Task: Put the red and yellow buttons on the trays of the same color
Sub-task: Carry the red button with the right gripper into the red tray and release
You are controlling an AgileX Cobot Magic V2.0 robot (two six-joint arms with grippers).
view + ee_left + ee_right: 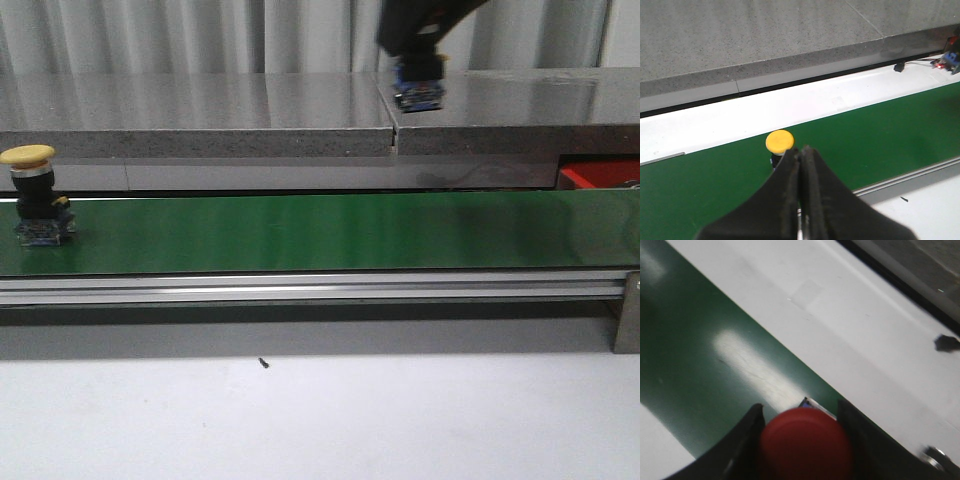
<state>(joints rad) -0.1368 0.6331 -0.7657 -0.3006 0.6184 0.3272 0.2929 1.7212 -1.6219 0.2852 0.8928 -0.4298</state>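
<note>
A yellow button (pixel 28 156) on a black stem with a blue base stands upright at the left end of the green belt (pixel 330 230). In the left wrist view the yellow button (pixel 779 141) sits just beyond my left gripper (pixel 801 150), whose jaws are pressed together and empty. My right gripper (pixel 418 62) hangs high above the belt, right of centre, shut on the red button (pixel 805 445); only that button's blue base (pixel 420 94) shows from the front. A corner of the red tray (pixel 600 175) peeks out behind the belt at the far right. A yellow tray is out of view.
A grey stone ledge (pixel 200 110) runs behind the belt. A metal rail (pixel 300 290) edges the belt's front, with a bracket (pixel 628 310) at the right. A small black speck (pixel 263 363) lies on the white table. Wires and a connector (pixel 945 61) lie beside the belt.
</note>
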